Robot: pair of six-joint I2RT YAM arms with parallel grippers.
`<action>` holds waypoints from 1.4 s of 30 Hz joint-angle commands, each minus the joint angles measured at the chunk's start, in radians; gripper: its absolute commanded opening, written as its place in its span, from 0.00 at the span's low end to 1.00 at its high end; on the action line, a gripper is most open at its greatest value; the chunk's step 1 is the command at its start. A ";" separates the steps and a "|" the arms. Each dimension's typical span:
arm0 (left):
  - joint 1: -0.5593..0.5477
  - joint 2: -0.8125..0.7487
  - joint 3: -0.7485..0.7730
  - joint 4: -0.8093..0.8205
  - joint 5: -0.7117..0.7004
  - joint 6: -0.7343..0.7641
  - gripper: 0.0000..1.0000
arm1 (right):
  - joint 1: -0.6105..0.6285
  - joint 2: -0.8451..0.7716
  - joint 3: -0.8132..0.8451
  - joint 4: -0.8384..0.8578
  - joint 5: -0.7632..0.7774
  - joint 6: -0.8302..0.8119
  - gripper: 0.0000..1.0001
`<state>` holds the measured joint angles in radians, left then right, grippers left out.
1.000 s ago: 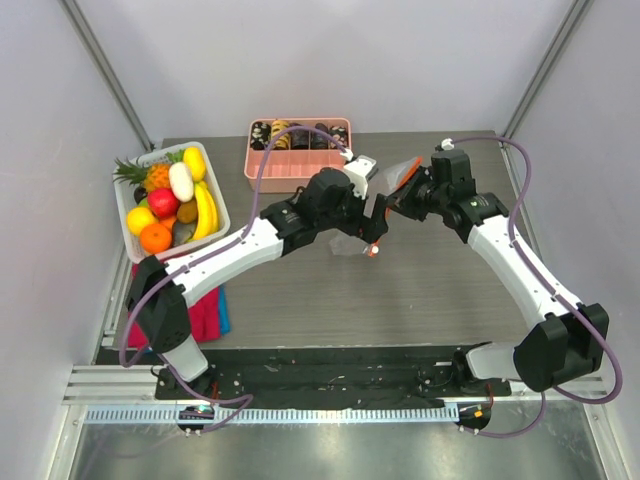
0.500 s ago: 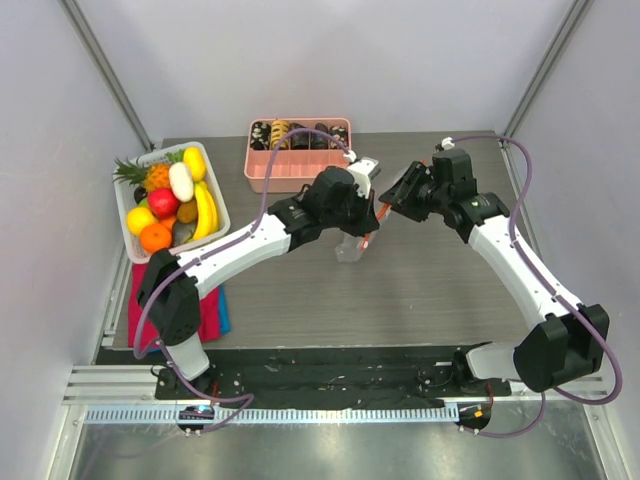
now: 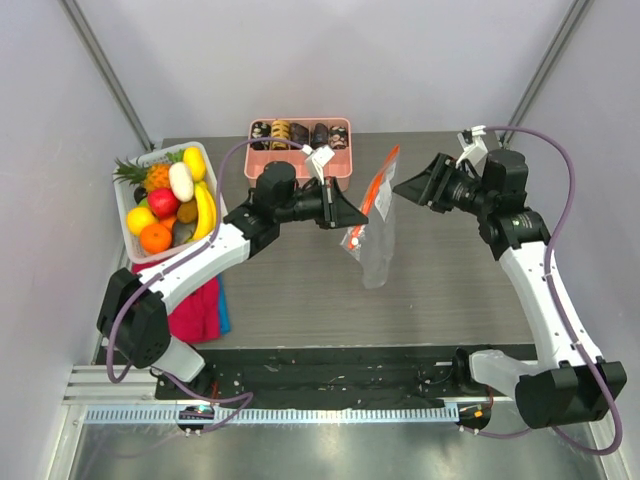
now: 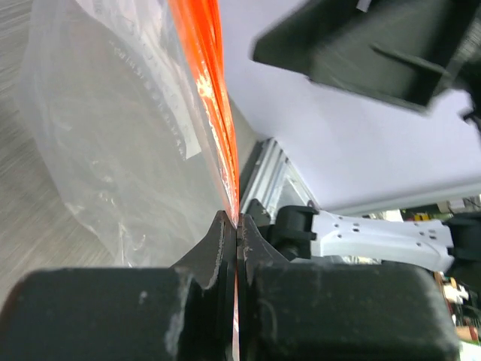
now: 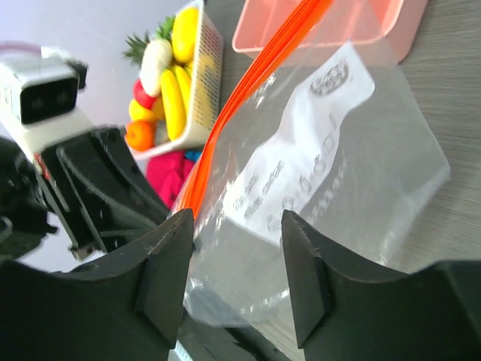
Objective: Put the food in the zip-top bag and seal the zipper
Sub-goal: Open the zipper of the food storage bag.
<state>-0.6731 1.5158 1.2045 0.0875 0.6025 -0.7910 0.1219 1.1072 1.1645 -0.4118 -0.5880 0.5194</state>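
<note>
The clear zip-top bag (image 3: 377, 245) hangs upright over the middle of the table, its orange-red zipper (image 3: 380, 178) running up along its left edge. My left gripper (image 3: 358, 216) is shut on that strip. In the left wrist view the zipper (image 4: 214, 98) runs straight into the closed jaws. My right gripper (image 3: 405, 186) stands open just right of the bag, apart from it. In the right wrist view the bag (image 5: 338, 150) lies beyond its spread fingers. The food, a pineapple (image 3: 150, 175), radish (image 3: 181, 182), red fruit (image 3: 163, 202) and orange (image 3: 155, 237), sits in the basket.
The white basket (image 3: 222, 212) stands at the table's left edge and also holds bananas (image 3: 204, 210). A pink divided tray (image 3: 300, 172) with dark pieces is at the back centre. A red-pink cloth (image 3: 205, 310) lies near the left arm's base.
My left gripper closed on the zipper strip and rose a little. The right gripper let go of the bag, opened and pulled away to the right. The bag now hangs from the left gripper.
</note>
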 commanded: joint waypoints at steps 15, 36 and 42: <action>-0.033 -0.051 0.017 0.034 -0.001 0.078 0.00 | -0.031 0.086 -0.066 0.440 -0.124 0.426 0.38; -0.082 -0.034 0.073 -0.073 -0.067 0.225 0.00 | 0.004 0.129 -0.091 0.281 -0.027 0.370 0.21; -0.125 -0.032 0.110 -0.167 -0.109 0.352 0.00 | 0.022 0.141 -0.104 0.258 -0.019 0.355 0.20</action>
<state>-0.7734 1.5059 1.2564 -0.0296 0.5316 -0.5549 0.1322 1.2465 1.0668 -0.1513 -0.6239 0.9081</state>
